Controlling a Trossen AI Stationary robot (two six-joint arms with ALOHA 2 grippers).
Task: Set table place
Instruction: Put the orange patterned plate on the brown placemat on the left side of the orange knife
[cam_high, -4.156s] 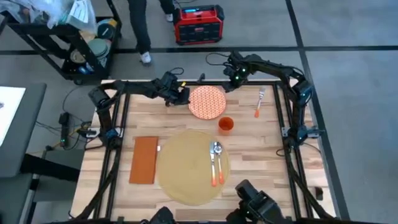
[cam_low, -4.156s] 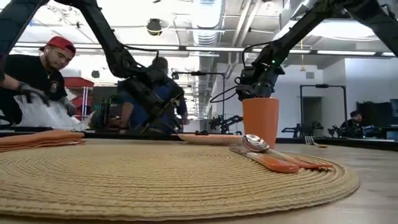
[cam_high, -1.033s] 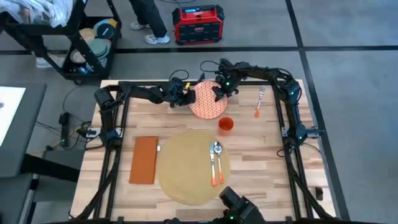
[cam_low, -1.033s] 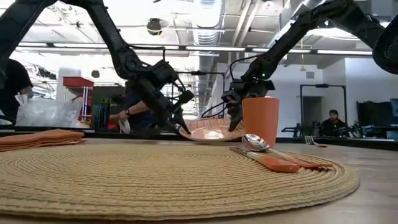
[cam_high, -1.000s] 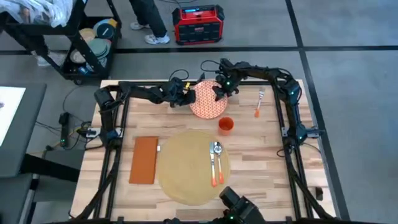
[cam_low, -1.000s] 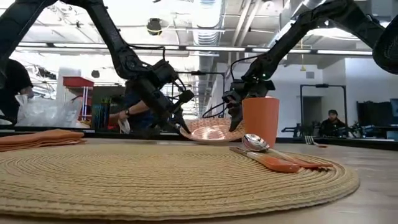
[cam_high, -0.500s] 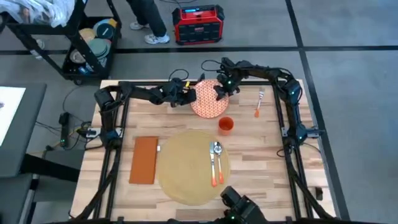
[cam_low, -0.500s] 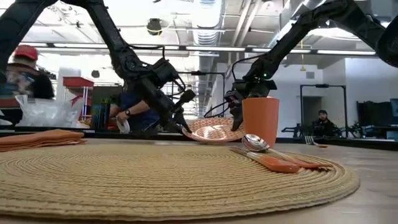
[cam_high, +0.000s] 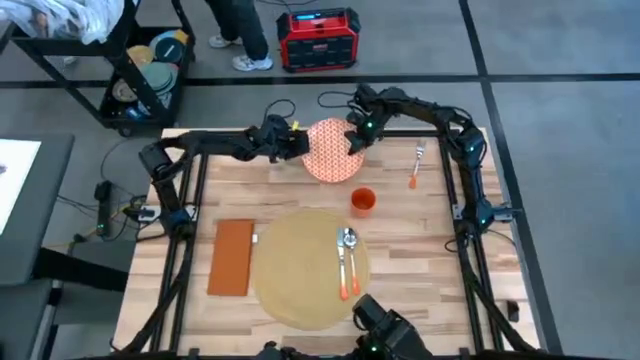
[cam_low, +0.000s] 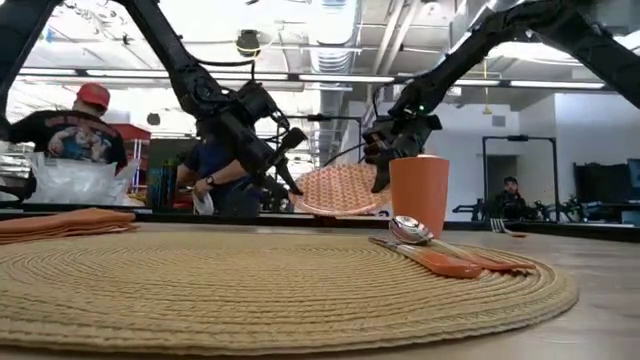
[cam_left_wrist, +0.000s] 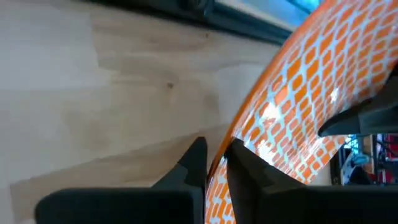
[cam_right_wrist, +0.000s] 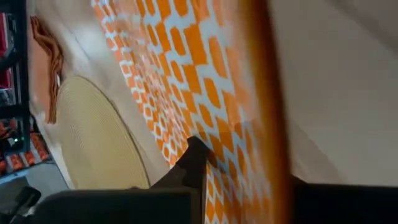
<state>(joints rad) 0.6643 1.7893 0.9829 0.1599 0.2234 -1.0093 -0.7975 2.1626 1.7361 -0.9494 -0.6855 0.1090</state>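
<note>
My left gripper and right gripper pinch the plate at nine and three; stiff, slippery, breakable.

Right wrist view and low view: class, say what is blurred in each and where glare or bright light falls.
Right wrist view: the plate rim nearest the lens smears into a blurred orange band, while the placemat beyond stays readable. Low view: bright ceiling lights wash out the room above, and the spoon bowl catches a glint; the cup is sharp.
</note>
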